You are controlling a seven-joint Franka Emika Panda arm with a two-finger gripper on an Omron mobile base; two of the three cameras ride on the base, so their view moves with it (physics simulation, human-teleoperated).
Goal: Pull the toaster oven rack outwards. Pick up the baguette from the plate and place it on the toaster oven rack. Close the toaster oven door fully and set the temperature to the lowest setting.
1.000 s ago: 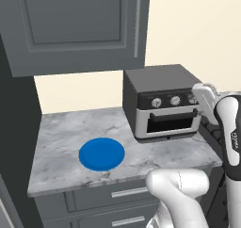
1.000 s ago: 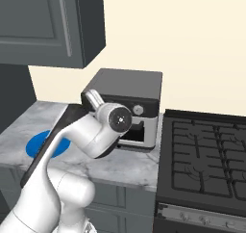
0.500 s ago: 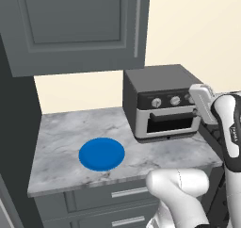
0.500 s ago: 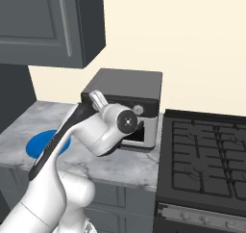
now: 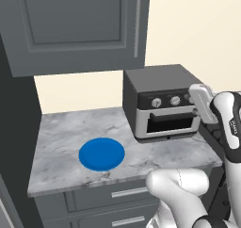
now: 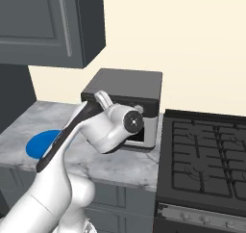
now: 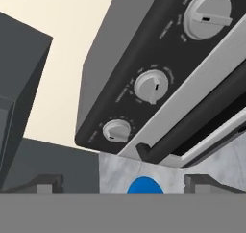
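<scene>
Gripper (image 7: 123,183) held open at toaster oven (image 5: 160,102) front
Nothing is gripped; toaster oven door (image 5: 172,123) is seen shut, plate (image 5: 101,154) bare.

grey marble counter (image 5: 66,137), black stovetop (image 6: 206,155), grey cabinet (image 5: 75,29).

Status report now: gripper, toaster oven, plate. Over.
Gripper open, empty, facing the toaster oven knobs. Toaster oven door shut. Plate bare on counter, no baguette on it. Nothing between gripper and knobs.
</scene>
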